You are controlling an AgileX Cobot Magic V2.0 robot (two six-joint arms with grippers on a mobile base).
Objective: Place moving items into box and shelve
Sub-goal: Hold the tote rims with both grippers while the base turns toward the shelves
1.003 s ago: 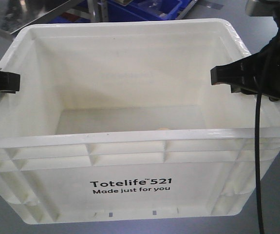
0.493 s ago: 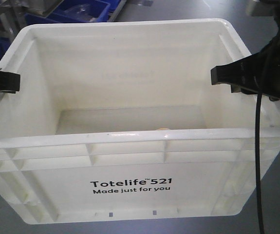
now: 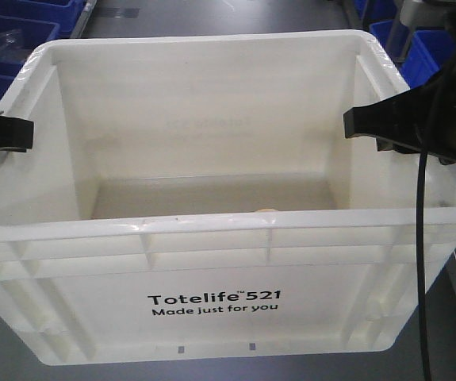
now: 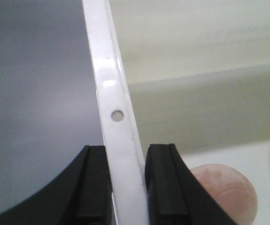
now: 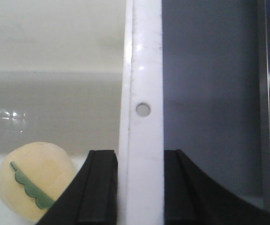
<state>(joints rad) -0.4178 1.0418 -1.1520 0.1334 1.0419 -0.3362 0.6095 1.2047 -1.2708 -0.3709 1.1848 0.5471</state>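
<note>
Left gripper (image 4: 127, 187): clamped on the side rim of the white box (image 3: 212, 238), one finger outside the wall and one inside.

Right gripper (image 5: 142, 187): clamped in the same way on the opposite rim, with a finger on either side of the wall.

The box sits between the two grippers, its printed face toward the front camera.

Contents:
- A pale yellow ball (image 5: 36, 183) with a green stripe lies on the box floor, just inside the right gripper's inner finger.
- A pinkish round item (image 4: 224, 192) lies on the floor, just inside the left gripper's inner finger.

Blue bins (image 3: 13, 32) stand beyond the box, past the left gripper.
</note>
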